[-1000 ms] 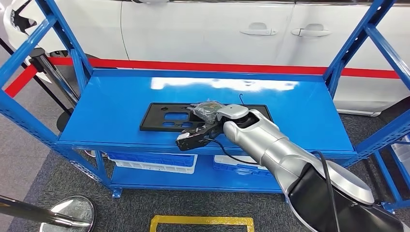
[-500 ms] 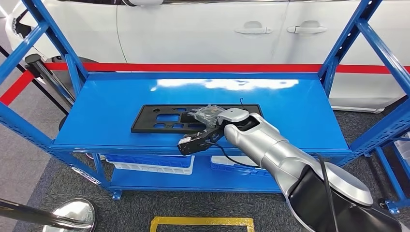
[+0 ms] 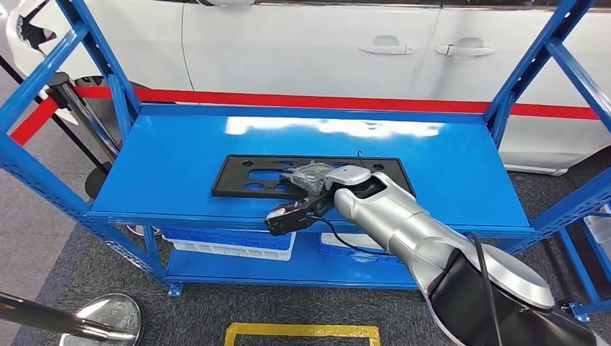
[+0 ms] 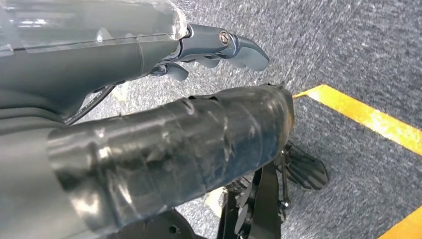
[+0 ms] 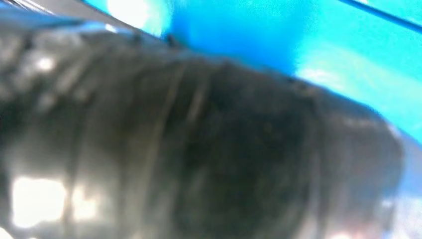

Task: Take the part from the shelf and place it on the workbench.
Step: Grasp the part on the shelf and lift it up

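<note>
Our right hand (image 3: 306, 180) reaches over the front edge of the blue shelf (image 3: 180, 155) and lies on the near edge of the flat black part (image 3: 256, 174), about midway along its length. Whether the fingers have closed on the part we cannot tell — the hand is wrapped in a clear cover, and the right wrist view is a dark blur against blue. Going for the near edge makes sense to us, since a thin plate lying flat gives little else to grip. The part lies flat on the shelf's top level, lengthwise, closer to the front than the back, so it is not yet lifted. Our left hand (image 4: 219, 47) hangs low over the grey carpet (image 4: 348, 45), fingers loosely curled and holding nothing — it is out of the way. Beyond the shelf stands a white car (image 3: 302, 50).
</note>
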You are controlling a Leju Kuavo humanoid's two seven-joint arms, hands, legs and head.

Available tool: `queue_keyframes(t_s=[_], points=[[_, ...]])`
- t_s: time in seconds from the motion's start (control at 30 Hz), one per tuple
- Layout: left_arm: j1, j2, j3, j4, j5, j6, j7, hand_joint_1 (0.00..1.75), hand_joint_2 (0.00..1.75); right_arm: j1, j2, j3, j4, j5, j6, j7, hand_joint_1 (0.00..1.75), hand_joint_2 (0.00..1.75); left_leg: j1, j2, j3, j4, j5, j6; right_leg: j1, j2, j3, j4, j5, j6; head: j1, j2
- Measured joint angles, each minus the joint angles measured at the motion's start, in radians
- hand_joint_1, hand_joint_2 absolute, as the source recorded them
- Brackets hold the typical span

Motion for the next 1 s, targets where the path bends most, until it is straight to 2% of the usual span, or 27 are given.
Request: queue_keyframes(t_s=[0.07,0.1,0.17,0.23,0.3,0.37,0.4,0.43,0.47,0.5,0.57,0.6,0.63,0.7,1.0], points=[[0.0,-0.001,0.0,0.0,0.0,0.0,0.0,0.0,0.0,-0.003,0.0,0.0,0.001,0.0,0.0,0.0,0.0,0.0,-0.002,-0.001,0.0,0.002,-0.002,-0.003,0.004,0.0,0.066,-0.14,0.059,-0.012,0.0,0.0],[0.0,-0.001,0.0,0.0,0.0,0.0,0.0,0.0,0.0,-0.005,0.0,0.0,0.001,-0.001,0.0,0.0,0.0,0.0,-0.004,-0.001,-0.001,0.004,-0.003,-0.007,0.007,-0.001,0.087,-0.185,0.072,-0.017,0.0,0.0],[-0.001,-0.002,0.0,0.0,0.0,-0.001,0.0,0.0,0.0,-0.006,0.001,0.004,0.002,-0.006,0.0,0.0,0.0,0.0,-0.005,0.0,-0.003,0.004,-0.003,-0.016,0.012,-0.001,0.095,-0.208,0.074,-0.022,0.0,0.0],[-0.001,0.0,0.0,0.0,0.0,-0.001,0.0,0.0,0.0,-0.007,0.002,0.011,0.003,-0.012,0.0,0.0,0.0,0.87,-0.005,0.0,-0.003,0.006,-0.008,-0.027,0.008,-0.001,0.099,-0.215,0.079,-0.031,0.0,0.0],[-0.001,0.0,0.0,0.0,0.0,0.0,0.0,0.0,0.0,-0.008,0.005,0.016,0.003,-0.016,-0.001,0.001,0.0,1.75,-0.003,0.0,-0.025,0.061,-0.045,-0.037,0.001,-0.002,0.104,-0.224,0.085,-0.041,-0.001,0.0],[-0.001,0.001,0.0,0.0,0.0,0.0,0.0,0.0,0.0,-0.006,0.008,0.019,0.004,-0.018,-0.001,0.002,0.0,1.75,0.0,0.001,-0.083,0.188,-0.108,-0.046,0.0,-0.003,0.104,-0.225,0.085,-0.046,-0.002,0.0],[-0.001,0.002,0.0,0.0,0.0,0.001,0.0,0.0,0.0,-0.003,0.009,0.023,0.004,-0.018,-0.001,0.002,0.0,1.75,0.001,0.001,-0.111,0.247,-0.129,-0.049,0.001,-0.003,0.104,-0.223,0.085,-0.046,-0.002,0.0],[0.0,0.002,0.0,0.0,0.0,0.001,0.0,0.0,0.0,-0.001,0.009,0.027,0.005,-0.018,-0.001,0.002,0.05,1.75,0.002,0.001,-0.128,0.279,-0.133,-0.052,0.001,-0.003,0.103,-0.222,0.084,-0.047,-0.002,0.0],[0.001,0.002,0.0,0.0,0.0,0.001,0.0,0.0,0.0,0.001,0.009,0.032,0.005,-0.018,0.0,0.003,0.36,1.75,0.003,0.002,-0.124,0.271,-0.117,-0.053,0.001,-0.003,0.103,-0.219,0.083,-0.046,-0.002,0.0],[0.001,0.003,0.0,0.0,-0.001,0.001,0.0,0.0,0.0,0.002,0.009,0.037,0.005,-0.018,0.0,0.002,0.68,1.75,0.004,0.002,-0.1,0.222,-0.085,-0.053,0.001,-0.003,0.103,-0.217,0.081,-0.045,-0.002,0.0],[0.001,0.002,0.0,0.0,-0.002,0.0,0.0,0.0,0.0,0.0,0.009,0.042,0.005,-0.018,0.0,0.001,1.41,1.75,0.008,0.003,-0.031,0.083,-0.028,-0.057,0.003,-0.001,0.101,-0.208,0.075,-0.041,-0.002,0.0],[0.0,0.001,0.0,0.0,-0.002,0.0,0.0,0.0,0.0,-0.001,0.009,0.046,0.005,-0.018,0.0,0.0,1.5,1.75,0.01,0.002,-0.009,0.036,-0.015,-0.055,0.007,0.0,0.098,-0.202,0.072,-0.042,-0.001,0.0],[-0.001,0.0,0.0,0.0,-0.003,0.0,0.0,0.0,0.0,-0.003,0.009,0.049,0.005,-0.018,0.0,-0.002,1.59,1.75,0.011,0.001,0.001,0.014,-0.012,-0.054,0.011,0.001,0.095,-0.197,0.07,-0.043,0.001,0.0],[-0.002,-0.001,0.0,0.0,-0.003,-0.001,0.0,0.0,0.0,-0.005,0.009,0.058,0.006,-0.018,0.001,-0.006,1.61,1.75,0.009,-0.002,-0.001,0.012,-0.011,-0.044,0.017,0.001,0.092,-0.196,0.07,-0.046,0.004,0.0],[-0.002,0.0,0.0,0.0,-0.003,-0.003,0.0,0.0,0.0,-0.007,0.009,0.083,0.007,-0.021,0.01,-0.02,1.61,1.75,-0.001,-0.002,-0.001,0.013,-0.012,-0.032,0.01,0.001,0.095,-0.205,0.074,-0.029,0.004,0.0]])
